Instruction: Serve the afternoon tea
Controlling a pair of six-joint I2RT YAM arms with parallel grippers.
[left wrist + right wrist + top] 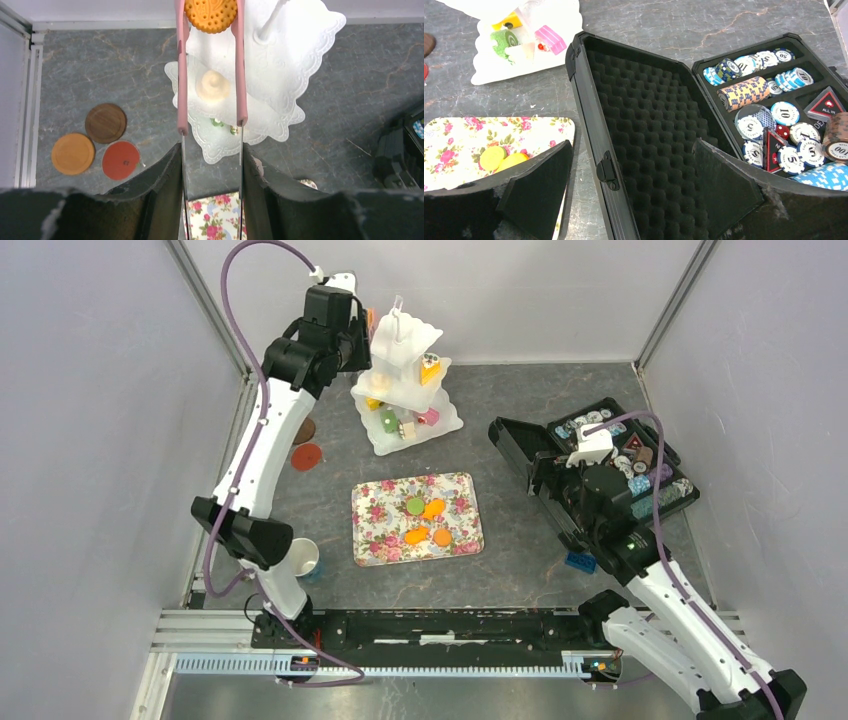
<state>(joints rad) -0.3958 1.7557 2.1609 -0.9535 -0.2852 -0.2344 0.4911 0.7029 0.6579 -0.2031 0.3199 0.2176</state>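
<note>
Jaws on the left gripper are squeezing a pair of pink-tipped metal tongs; the right gripper is hanging with its jaws spread, holding nothing.
The tongs are pinching a round orange toy biscuit over the white tiered plastic stand, at 12 o'clock from the flowery rectangular tray. I'm guessing the biscuit's too small for bare fingers. The right gripper is hovering over the open black case at 3 o'clock.

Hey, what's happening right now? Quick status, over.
Left pincer shut on pink tongs, tongs pinching orange biscuit over white tiered stand. Right pincer open, empty, above black chip case. Nothing in the way.
</note>
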